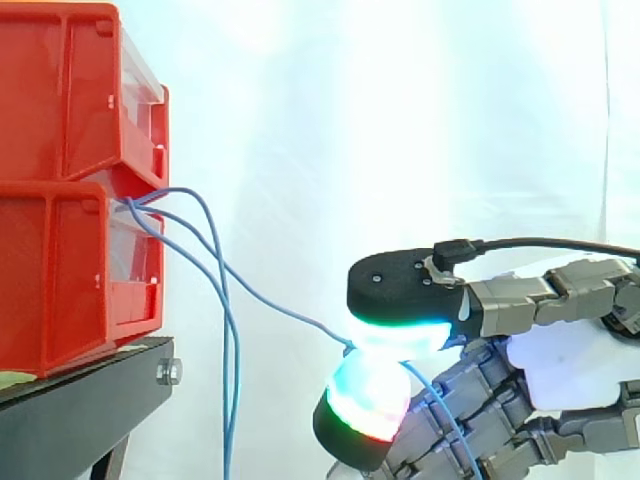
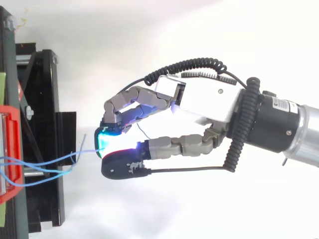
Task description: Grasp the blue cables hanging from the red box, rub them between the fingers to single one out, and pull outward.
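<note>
Hand pinching one blue cable between two glowing pads, the other fingers curled below. The cable slopes from the pinch up to the gap between the stacked red bins. The other cables hang free beside the black stand. One strand appears singled out. For a clean pull, hold the pinch firm and draw straight away from the bins, so the strand neither slips nor drags its neighbours.

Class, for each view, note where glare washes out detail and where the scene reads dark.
Side view: the white curtain glares bright behind everything, and the glowing fingertips of the hand flare white where they pinch one blue cable. Top view: the same glow bleaches the pinch point, while the black stand reads dark.
</note>
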`<state>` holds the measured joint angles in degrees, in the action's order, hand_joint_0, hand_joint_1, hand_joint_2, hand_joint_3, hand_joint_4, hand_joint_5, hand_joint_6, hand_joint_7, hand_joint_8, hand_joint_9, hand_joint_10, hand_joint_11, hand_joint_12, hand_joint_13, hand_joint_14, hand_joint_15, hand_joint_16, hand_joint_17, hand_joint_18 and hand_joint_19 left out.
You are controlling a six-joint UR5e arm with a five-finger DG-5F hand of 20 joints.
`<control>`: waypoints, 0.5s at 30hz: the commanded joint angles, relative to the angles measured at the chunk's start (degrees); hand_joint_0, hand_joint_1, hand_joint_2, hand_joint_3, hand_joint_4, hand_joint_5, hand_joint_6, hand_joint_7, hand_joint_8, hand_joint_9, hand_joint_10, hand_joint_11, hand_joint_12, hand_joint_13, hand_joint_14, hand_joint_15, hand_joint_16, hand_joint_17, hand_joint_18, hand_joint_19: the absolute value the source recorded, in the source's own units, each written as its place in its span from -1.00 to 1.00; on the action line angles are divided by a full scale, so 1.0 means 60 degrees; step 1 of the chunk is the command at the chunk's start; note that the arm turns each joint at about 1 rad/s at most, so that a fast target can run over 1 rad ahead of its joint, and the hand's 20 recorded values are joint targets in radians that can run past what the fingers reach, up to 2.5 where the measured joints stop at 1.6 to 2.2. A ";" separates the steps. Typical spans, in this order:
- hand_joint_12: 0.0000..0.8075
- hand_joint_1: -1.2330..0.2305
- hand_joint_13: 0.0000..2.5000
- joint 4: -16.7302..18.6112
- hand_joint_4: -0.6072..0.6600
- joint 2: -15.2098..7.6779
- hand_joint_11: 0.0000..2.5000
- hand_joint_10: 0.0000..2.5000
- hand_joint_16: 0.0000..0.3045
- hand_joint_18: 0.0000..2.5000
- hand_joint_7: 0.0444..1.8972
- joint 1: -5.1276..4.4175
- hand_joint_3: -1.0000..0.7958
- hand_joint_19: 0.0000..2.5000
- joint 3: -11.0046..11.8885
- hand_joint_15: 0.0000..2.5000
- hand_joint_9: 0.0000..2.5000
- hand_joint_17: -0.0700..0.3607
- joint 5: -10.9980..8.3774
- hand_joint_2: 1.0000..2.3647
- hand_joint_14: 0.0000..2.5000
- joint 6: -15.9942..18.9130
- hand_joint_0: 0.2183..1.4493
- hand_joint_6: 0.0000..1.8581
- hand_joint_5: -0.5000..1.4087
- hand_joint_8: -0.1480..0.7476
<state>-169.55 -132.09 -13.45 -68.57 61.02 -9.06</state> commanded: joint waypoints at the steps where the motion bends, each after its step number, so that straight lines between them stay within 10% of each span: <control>1: -0.23 -0.49 -0.42 0.0002 -0.07 -0.0001 -0.72 -0.99 -0.72 -0.51 0.24 0.0000 0.06 -0.65 0.0003 -0.61 -0.34 -0.24 -0.0004 -0.98 -0.98 0.0000 -0.38 -0.04 -0.58 -0.14; 15: -0.23 -0.49 -0.42 0.0002 -0.09 -0.0001 -0.71 -0.99 -0.73 -0.51 0.23 0.0000 0.06 -0.64 0.0003 -0.61 -0.34 -0.24 -0.0004 -0.97 -0.98 0.0000 -0.38 -0.04 -0.58 -0.14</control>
<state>-169.56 -132.10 -13.45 -68.56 61.00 -9.05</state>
